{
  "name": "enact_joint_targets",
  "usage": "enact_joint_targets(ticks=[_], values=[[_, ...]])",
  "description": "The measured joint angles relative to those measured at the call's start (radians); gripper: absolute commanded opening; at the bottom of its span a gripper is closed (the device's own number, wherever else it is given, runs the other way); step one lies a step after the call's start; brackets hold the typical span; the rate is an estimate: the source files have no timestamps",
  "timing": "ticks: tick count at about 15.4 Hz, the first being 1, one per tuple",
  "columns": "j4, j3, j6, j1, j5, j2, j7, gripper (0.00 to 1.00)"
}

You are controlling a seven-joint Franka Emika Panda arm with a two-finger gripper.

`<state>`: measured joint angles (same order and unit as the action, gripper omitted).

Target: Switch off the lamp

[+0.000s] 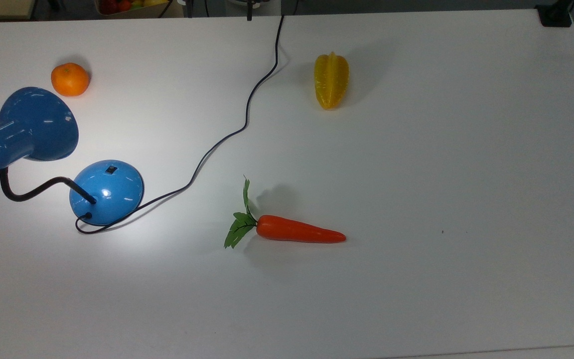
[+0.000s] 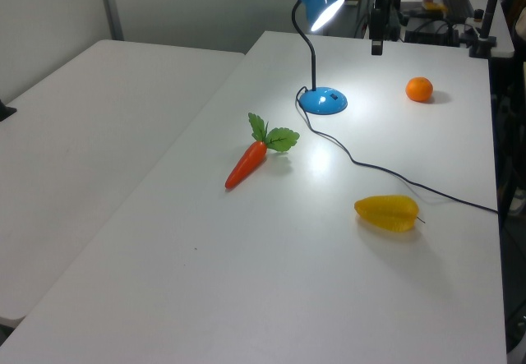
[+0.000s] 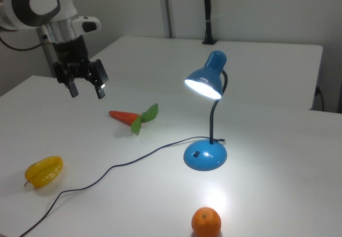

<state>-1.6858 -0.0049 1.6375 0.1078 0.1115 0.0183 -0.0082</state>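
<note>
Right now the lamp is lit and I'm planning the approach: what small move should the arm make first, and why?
Probably carry the open gripper across toward the lamp, aiming above the switch on its base. The shade glows, and the gripper hangs high over the table, far from it, beyond the carrot.

Top view: lamp (image 1: 106, 192) left, carrot (image 1: 299, 231) centre, orange (image 1: 70, 79) behind lamp.
</note>
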Motion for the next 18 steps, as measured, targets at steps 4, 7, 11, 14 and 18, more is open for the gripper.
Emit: enact_joint_targets(ticks=[4, 7, 11, 14, 18], values=[[0.001, -0.004, 0.000, -0.003, 0.000, 0.000, 0.024, 1.00], [0.003, -0.006, 0.000, -0.008, 0.000, 0.000, 0.034, 1.00], [0.003, -0.006, 0.000, -0.009, 0.000, 0.000, 0.036, 1.00], [0.003, -0.006, 0.000, -0.009, 0.000, 0.000, 0.036, 0.69], [0.003, -0.006, 0.000, -0.009, 0.000, -0.003, 0.036, 0.00]])
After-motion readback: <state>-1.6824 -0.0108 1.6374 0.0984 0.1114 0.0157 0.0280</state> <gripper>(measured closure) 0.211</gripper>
